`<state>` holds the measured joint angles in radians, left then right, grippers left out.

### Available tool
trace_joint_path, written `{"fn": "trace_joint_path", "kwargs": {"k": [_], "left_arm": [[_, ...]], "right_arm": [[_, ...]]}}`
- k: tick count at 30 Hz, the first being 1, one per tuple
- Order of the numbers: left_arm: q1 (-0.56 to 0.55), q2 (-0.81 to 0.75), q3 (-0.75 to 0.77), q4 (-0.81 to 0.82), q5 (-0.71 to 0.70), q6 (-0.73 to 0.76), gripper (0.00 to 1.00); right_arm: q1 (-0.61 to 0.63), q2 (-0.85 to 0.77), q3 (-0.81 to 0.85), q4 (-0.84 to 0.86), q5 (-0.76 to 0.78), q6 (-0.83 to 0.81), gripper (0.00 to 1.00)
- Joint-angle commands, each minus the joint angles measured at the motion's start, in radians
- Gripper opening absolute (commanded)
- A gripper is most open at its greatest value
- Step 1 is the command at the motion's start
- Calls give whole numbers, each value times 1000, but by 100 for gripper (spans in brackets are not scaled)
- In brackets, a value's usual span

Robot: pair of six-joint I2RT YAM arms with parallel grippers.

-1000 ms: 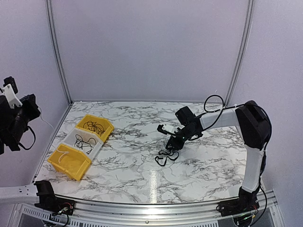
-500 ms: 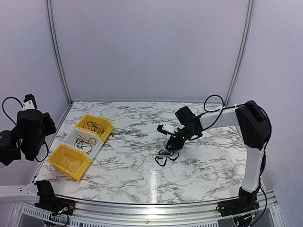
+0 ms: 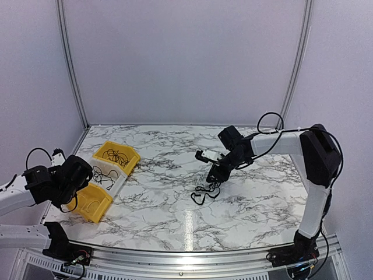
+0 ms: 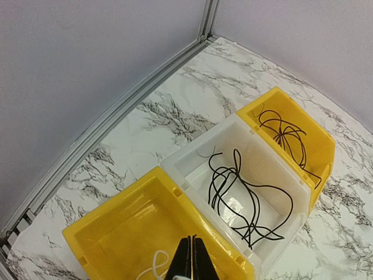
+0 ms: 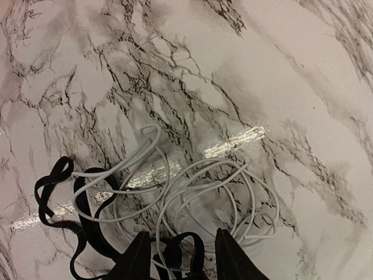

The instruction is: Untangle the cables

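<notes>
Yellow bins [image 3: 98, 207]: 2. White bin [image 4: 189, 160]: 1. All three at nine o'clock. Cable bundles [image 4: 233, 192] inside bins: 3, one each. Tangled clump [image 3: 205, 192] near centre, toward three o'clock: 1.

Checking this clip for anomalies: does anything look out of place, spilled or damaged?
Nothing looks damaged or spilled. A tangle of black and white cables lies loose on the table under the right pincer, which fits the task.
</notes>
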<state>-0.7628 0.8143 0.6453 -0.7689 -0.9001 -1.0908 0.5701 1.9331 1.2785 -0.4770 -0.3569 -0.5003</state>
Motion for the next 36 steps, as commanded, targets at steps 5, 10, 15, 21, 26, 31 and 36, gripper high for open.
{"fn": "trace_joint_path", "kwargs": {"k": [5,10,15,21,26,31,36], "left_arm": [[7,67,-111,0,90,-191,0],[7,99,-152,14,95,-217,0],[7,65,-186,54,113,-169,19],[8,-38,-156,53,104,-67,45],[7,-32,-23,60,31,126,50],[5,112,179,174,9,412,55],[-18,233,265,471,143,674,56]], "right_arm": [[22,-146,8,-29,17,-58,39],[28,-202,-8,-18,22,-62,39],[29,-224,-11,-17,20,-61,40],[30,-232,-13,-15,20,-58,40],[28,-231,-14,-10,19,-49,40],[30,-218,-17,-2,24,-41,42],[29,-172,-11,-11,16,-30,44]]}}
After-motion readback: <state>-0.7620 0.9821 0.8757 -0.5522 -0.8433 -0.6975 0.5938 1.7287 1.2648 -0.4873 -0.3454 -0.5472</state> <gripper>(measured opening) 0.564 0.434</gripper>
